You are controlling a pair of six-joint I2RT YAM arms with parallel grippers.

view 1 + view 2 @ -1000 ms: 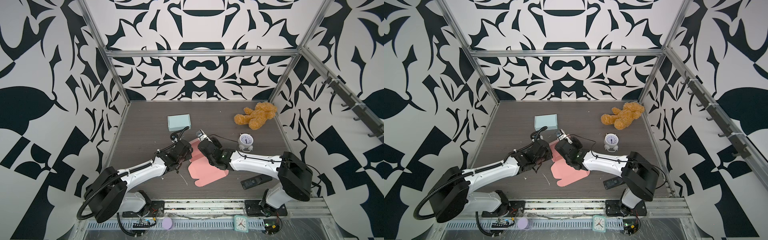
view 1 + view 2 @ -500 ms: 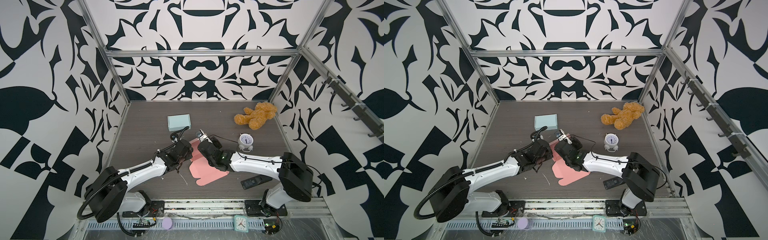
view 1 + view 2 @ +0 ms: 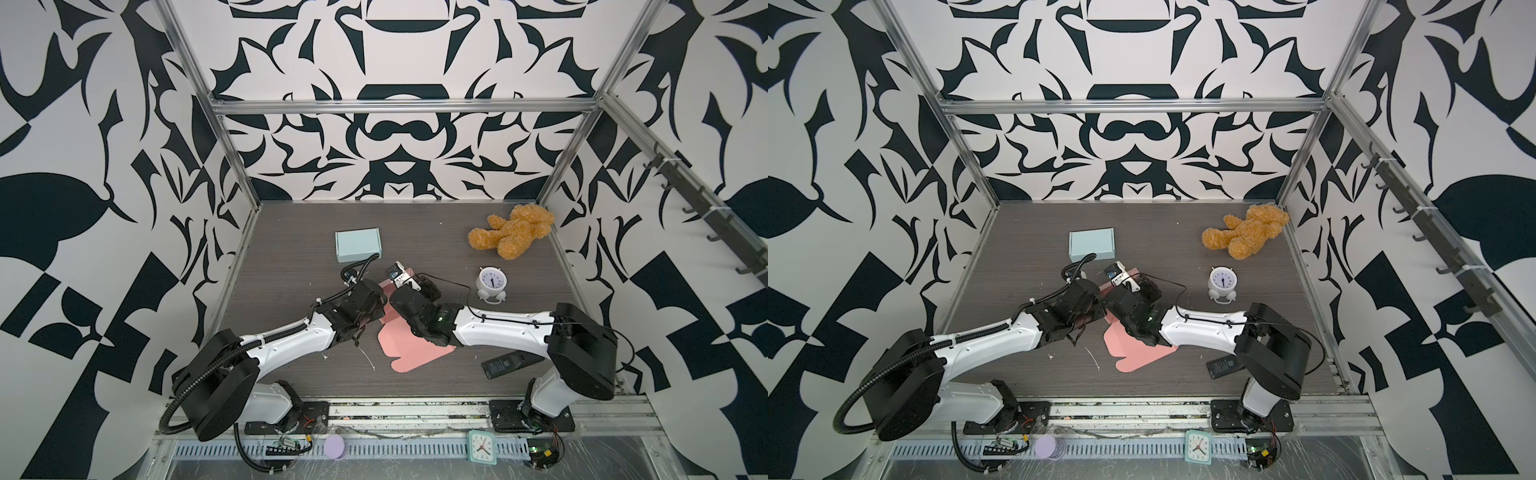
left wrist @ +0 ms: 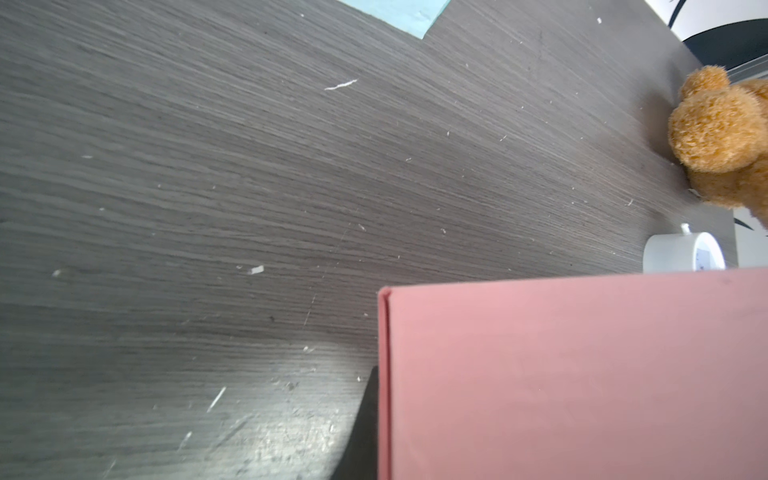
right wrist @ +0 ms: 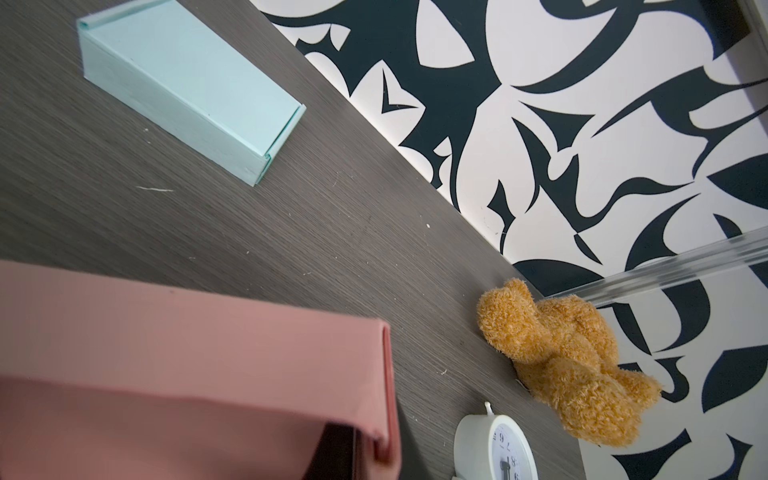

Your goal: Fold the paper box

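The dark wood-grain desk [image 3: 286, 291] carries everything. My left arm [image 3: 291, 345] and right arm [image 3: 507, 332] reach in low from its near edge and meet over the pink paper box [image 3: 415, 349], which lies at mid-desk. Most of the paper box is a flat sheet, its rounded flaps spread toward my bases. Only its far side is raised, a doubled wall standing between my two wrists. I judge that both arms crowd that wall so one can steady it while the other presses the fold home.

Beyond the paper box, well apart from it, sits a pale blue box [image 3: 357, 246], closed and out of the way. Farther beyond and off to its right lies a teddy bear [image 3: 513, 235] by the back corner. A black remote [image 3: 505, 365] lies near the paper box's right flap, partly under my right arm. A small white clock [image 3: 491, 283] stands to the right of the raised wall.

My left end effector [image 3: 377, 308] is closed narrow. Its wrist view shows the pink wall close up but only part of one finger, so I cannot say whether it pinches the card. How wide my right end effector [image 3: 400, 309] stands I cannot tell. The wrist bodies cover it in both top views. Its wrist view gives only the folded pink edge with a dark shape beneath, perhaps a finger.
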